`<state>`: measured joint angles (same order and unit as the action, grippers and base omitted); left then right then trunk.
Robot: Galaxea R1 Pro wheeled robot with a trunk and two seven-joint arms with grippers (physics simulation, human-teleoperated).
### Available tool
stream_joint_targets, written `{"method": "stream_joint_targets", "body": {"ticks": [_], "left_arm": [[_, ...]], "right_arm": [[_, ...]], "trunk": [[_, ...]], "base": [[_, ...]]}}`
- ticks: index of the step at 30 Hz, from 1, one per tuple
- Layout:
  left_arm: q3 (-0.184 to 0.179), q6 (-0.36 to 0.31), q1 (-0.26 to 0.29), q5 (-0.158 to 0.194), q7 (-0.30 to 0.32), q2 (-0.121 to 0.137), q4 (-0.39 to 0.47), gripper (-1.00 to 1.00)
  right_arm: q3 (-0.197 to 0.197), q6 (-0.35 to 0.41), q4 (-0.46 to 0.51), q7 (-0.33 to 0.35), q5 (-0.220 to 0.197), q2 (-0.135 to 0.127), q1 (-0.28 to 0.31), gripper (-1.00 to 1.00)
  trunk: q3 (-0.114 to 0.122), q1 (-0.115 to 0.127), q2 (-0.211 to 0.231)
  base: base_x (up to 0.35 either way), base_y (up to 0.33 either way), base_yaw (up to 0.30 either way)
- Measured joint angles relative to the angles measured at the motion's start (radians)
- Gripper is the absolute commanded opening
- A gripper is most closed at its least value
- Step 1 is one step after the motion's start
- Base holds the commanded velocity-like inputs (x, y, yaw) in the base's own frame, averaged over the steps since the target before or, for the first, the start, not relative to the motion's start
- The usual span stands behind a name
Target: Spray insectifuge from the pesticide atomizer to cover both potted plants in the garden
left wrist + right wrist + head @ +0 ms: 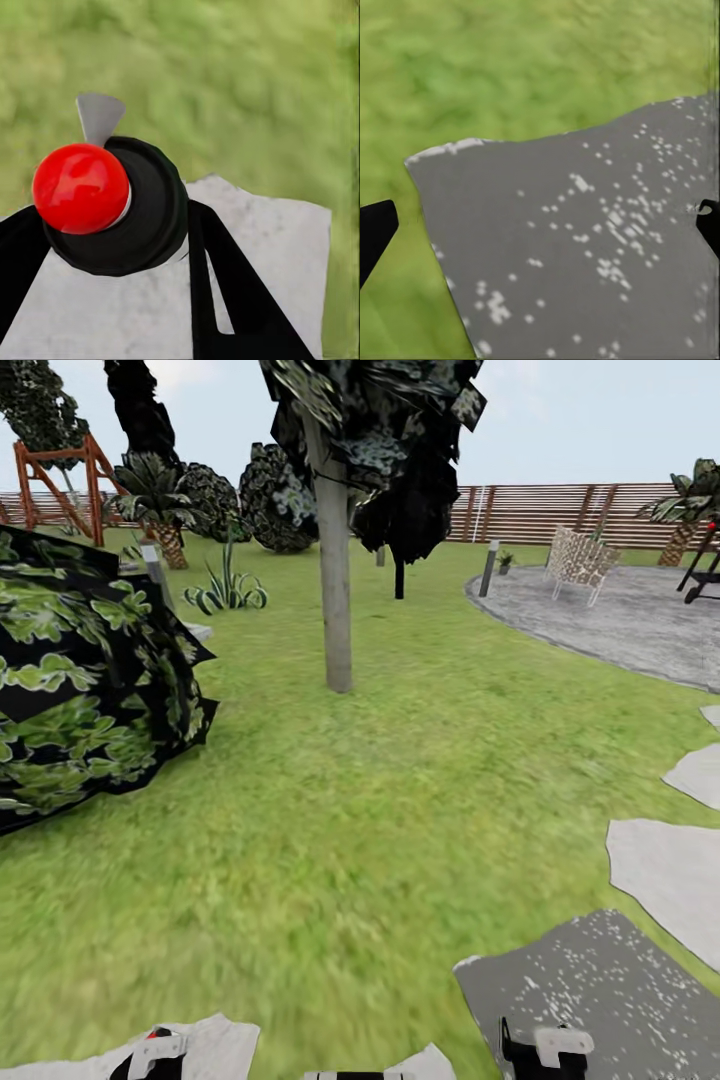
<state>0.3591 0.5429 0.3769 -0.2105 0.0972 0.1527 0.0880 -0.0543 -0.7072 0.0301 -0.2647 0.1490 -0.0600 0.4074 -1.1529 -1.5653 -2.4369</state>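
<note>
So the left gripper (112,247) is clamping the little dark green-black pesticide atomizer with the shiny red ball top (109,206), black fingers (225,285) sitting on either side of the bottle body, and its pale grey nozzle (99,116) is poking out beyond the fingertips. Below it there's a pale grey stepping stone (262,247) with green lawn (247,82) past that. The right gripper (540,232) is hanging wide apart with nothing between its tips, over a dark speckled grey slab (585,240).

My read: the robot is carrying the bottle across the garden and looking for the plants. Best approach here is keeping that grip steady and the bottle level while driving, and heading toward the small green plant in a little grey pot (505,561), well ahead of both grippers by a grey post (488,568) at the edge of the grey paved patio (620,615). It's too small to confirm it's one of the targets. The second pot I can't spot from here. Can't tell how full the bottle is either.
</note>
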Motion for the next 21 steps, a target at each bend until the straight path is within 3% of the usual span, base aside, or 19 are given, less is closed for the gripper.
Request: {"method": "stream_joint_targets", "body": {"ticks": [21], "left_arm": [[0.0, -0.001, 0.0, -0.002, 0.0, 0.002, 0.0, -1.0]], "right_arm": [[0.0, 0.0, 0.0, 0.0, 0.0, 0.0, 0.0, 1.0]], "trunk": [[0.0, 0.0, 0.0]], "base": [[0.276, -0.194, -0.3]]}}
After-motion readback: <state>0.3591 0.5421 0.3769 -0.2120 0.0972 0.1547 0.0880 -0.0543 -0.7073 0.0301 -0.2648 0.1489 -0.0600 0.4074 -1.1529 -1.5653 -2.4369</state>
